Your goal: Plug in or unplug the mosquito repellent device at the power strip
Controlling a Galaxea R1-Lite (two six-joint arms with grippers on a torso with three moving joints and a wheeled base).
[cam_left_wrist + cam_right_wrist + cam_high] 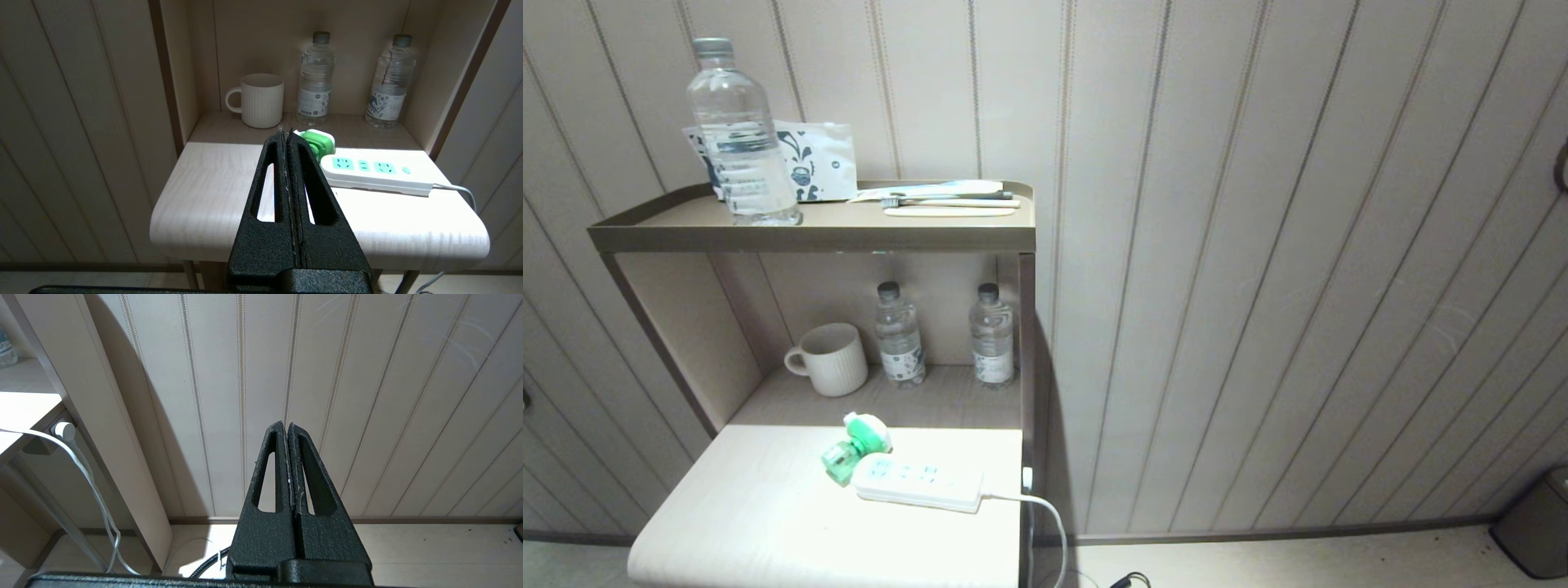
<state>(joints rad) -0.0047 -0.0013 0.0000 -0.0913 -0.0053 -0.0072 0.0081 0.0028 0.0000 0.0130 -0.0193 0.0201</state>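
Clenched and holding nothing, the left end effector (286,134) hangs off the worktop's (752,523) rounded front edge. Farther in, the mosquito repellent device (858,447) lies tilted, touching the power strip's (919,482) left end. Right end effector (286,426), likewise clenched, faces bare wall.

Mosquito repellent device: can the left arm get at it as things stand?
Probably yes: the mosquito repellent device lies in the open beside the power strip, straight ahead of the shut left gripper, nothing between.
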